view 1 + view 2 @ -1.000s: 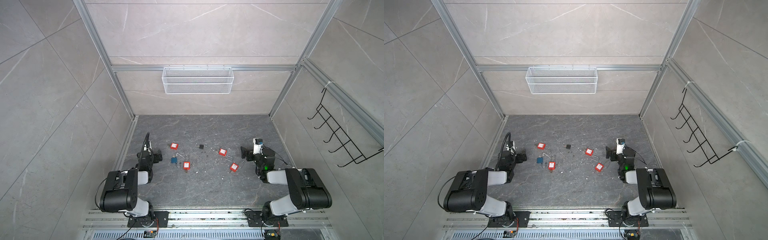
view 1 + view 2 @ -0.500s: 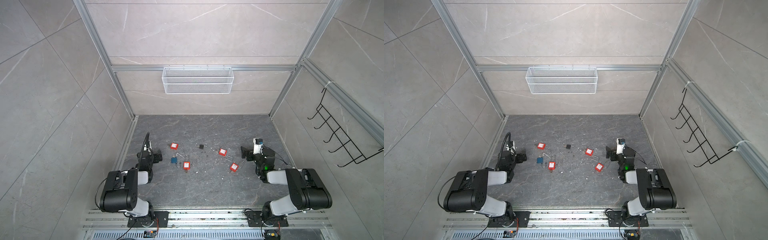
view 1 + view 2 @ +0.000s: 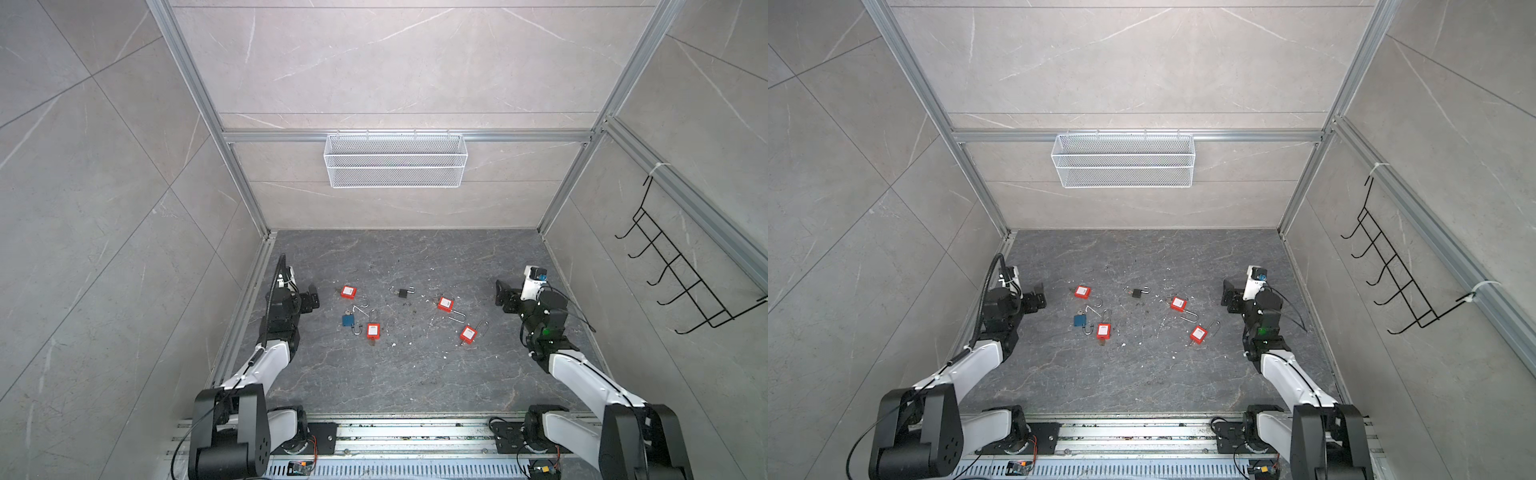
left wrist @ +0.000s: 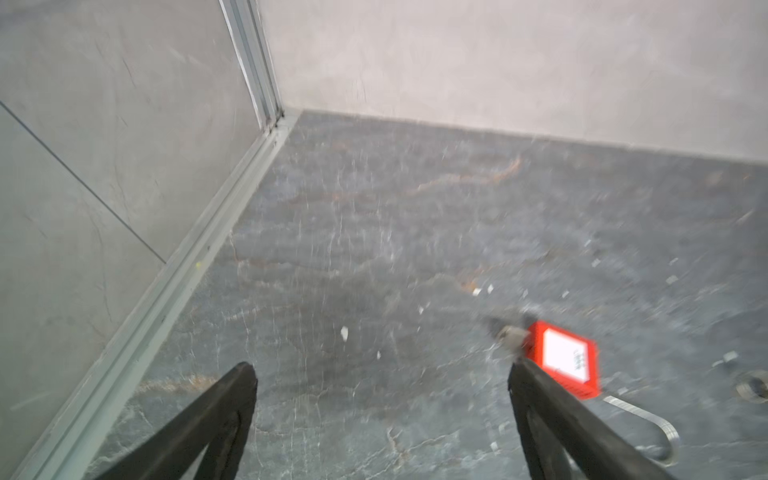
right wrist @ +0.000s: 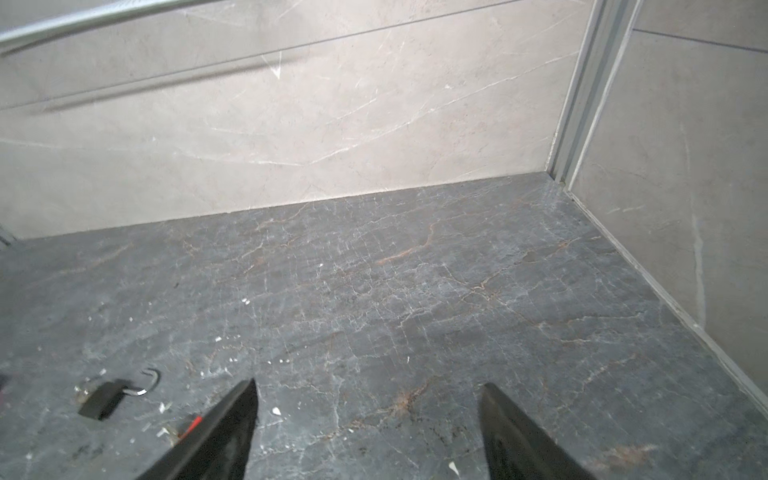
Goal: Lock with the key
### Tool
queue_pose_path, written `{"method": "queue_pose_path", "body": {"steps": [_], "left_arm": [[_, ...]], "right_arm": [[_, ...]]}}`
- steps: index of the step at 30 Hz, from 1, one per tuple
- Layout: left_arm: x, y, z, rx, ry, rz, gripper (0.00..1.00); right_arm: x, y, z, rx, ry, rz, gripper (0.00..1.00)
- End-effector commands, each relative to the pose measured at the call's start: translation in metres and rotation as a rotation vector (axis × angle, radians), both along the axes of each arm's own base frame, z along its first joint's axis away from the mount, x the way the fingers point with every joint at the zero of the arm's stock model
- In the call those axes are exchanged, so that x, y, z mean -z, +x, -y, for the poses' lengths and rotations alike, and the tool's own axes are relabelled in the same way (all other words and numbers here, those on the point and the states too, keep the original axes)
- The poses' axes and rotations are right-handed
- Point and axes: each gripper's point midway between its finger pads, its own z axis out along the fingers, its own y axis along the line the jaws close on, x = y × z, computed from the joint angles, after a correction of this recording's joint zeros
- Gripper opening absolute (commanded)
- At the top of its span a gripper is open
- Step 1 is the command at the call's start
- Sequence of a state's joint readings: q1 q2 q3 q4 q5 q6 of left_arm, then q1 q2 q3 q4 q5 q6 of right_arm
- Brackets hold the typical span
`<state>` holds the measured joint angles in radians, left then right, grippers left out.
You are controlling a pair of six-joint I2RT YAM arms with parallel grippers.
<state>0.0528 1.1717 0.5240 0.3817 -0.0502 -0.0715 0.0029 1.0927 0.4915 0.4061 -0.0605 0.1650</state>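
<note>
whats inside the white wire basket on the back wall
Nothing shows inside the wire basket: through its mesh, both top views show only the wall and its own bottom. Something small lying flat could be masked by the mesh.

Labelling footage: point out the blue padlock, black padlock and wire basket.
blue padlock [image 3: 348, 320]: in a top view, body.
black padlock [image 5: 101, 400]: right wrist view, body.
wire basket [image 3: 395, 176]: in a top view, front mesh.
</note>
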Motion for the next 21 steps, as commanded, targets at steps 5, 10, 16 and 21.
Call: {"method": "queue_pose_path", "body": {"steps": [5, 10, 16, 21], "left_arm": [[-0.016, -0.019, 0.047, 0.141, -0.179, -0.103, 0.93], [-0.012, -0.025, 0.087, 0.222, -0.169, -0.203, 0.9], [-0.009, -0.031, 0.131, 0.302, -0.162, -0.262, 0.89], [-0.004, -0.032, 0.158, 0.352, -0.144, -0.301, 0.89]], "right_arm": [[0.034, -0.036, -0.012, 0.205, 0.176, -0.541, 0.84], [0.039, -0.05, -0.05, 0.2, 0.204, -0.619, 0.84], [0.069, -0.068, -0.088, 0.198, 0.234, -0.759, 0.82], [0.098, -0.083, -0.109, 0.261, 0.277, -0.881, 0.8]]}}
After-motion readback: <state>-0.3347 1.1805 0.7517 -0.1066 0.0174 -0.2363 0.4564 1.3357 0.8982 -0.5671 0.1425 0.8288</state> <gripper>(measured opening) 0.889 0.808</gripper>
